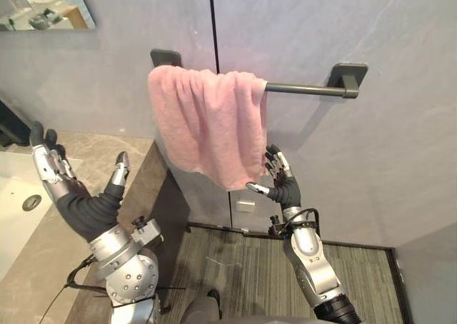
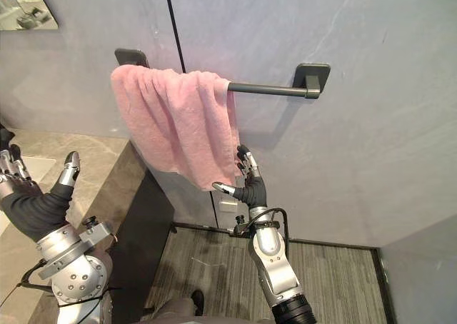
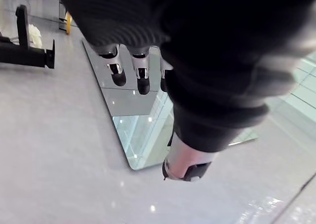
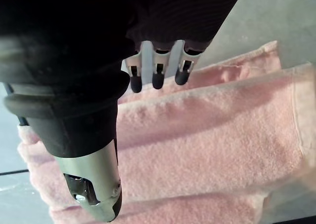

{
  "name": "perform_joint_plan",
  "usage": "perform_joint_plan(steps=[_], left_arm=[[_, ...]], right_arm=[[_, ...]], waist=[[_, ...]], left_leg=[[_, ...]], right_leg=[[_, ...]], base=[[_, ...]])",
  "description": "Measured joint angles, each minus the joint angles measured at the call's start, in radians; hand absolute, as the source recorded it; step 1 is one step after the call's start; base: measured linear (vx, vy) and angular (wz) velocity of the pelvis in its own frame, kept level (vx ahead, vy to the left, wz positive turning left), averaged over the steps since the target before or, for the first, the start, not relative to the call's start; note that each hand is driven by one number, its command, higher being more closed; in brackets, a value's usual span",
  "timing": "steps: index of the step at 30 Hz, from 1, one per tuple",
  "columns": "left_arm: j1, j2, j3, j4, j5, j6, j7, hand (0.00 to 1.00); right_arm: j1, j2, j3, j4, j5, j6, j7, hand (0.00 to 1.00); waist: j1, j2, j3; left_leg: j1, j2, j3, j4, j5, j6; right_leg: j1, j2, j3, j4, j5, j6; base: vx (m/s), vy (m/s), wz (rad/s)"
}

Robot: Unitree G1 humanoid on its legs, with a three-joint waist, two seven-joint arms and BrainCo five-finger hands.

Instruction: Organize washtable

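A pink towel (image 1: 207, 120) hangs in folds over the left half of a dark wall rail (image 1: 307, 89). My right hand (image 1: 282, 185) is raised just below the towel's lower right corner, fingers straight and thumb out, holding nothing; the towel (image 4: 212, 135) shows close past its fingers (image 4: 155, 73) in the right wrist view. My left hand (image 1: 50, 163) is held up over the stone washtable (image 1: 93, 153) at the left, fingers spread and empty. In the left wrist view its fingers (image 3: 131, 71) point toward a wall mirror (image 3: 143, 120).
A white sink (image 1: 18, 210) with a drain (image 1: 31, 202) is set in the washtable at far left. A mirror (image 1: 43, 6) hangs at upper left. Grey floor mat (image 1: 235, 274) lies below the rail, with a wall on the right.
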Motion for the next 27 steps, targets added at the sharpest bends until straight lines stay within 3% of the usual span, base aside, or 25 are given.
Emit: perform_joint_plan(steps=[4, 8, 11, 17, 20, 27], left_arm=[[-0.035, 0.003, 0.114, 0.03, 0.047, 0.063, 0.021, 0.0], [-0.096, 0.008, 0.176, 0.071, 0.028, 0.082, 0.017, 0.0], [-0.136, 0.016, 0.174, 0.144, -0.086, 0.101, -0.05, 0.0], [-0.209, 0.101, 0.116, 0.317, -0.299, 0.122, -0.185, 0.0], [-0.287, 0.159, 0.072, 0.411, -0.381, 0.122, -0.243, 0.0], [-0.55, 0.295, 0.058, 0.584, -0.5, 0.119, -0.24, 0.0]], right_arm=[[-0.023, 0.02, 0.002, -0.003, 0.026, 0.013, 0.019, 0.0], [-0.065, 0.023, 0.005, -0.003, 0.035, 0.022, 0.044, 0.0], [-0.078, 0.023, 0.005, -0.002, 0.041, 0.038, 0.05, 0.0], [-0.083, 0.02, 0.03, -0.001, 0.045, 0.067, 0.05, 0.0], [-0.115, 0.004, 0.052, 0.004, 0.064, 0.073, 0.049, 0.0], [-0.187, -0.01, 0.081, 0.005, 0.075, 0.073, 0.031, 0.0]], waist=[[0.001, -0.009, -0.007], [0.001, -0.003, -0.012], [-0.001, 0.0, -0.013], [-0.025, 0.009, -0.013], [-0.027, 0.035, -0.011], [-0.031, 0.069, 0.02]], left_leg=[[0.057, -0.02, 0.02, -0.105, 0.049, 0.015], [0.088, -0.021, 0.039, -0.186, 0.092, 0.017], [0.093, -0.019, 0.048, -0.204, 0.103, 0.019], [0.091, -0.019, 0.05, -0.205, 0.113, 0.015], [0.054, -0.014, 0.045, -0.205, 0.129, 0.013], [-0.041, 0.017, 0.034, -0.205, 0.177, -0.003]], right_leg=[[0.001, -0.017, 0.024, -0.01, 0.013, 0.008], [-0.015, -0.016, 0.041, -0.015, 0.022, 0.013], [-0.016, -0.012, 0.049, -0.029, 0.031, 0.017], [-0.019, -0.012, 0.049, -0.03, 0.032, 0.017], [-0.055, -0.006, 0.047, -0.029, 0.043, 0.013], [-0.169, 0.02, 0.048, 0.014, 0.059, 0.0]], base=[[0.0, 0.073, -0.15], [-0.03, 0.022, -0.12], [-0.02, -0.001, -0.12], [-0.01, -0.003, -0.01], [-0.05, -0.002, 0.03], [-0.11, -0.018, -0.02]])
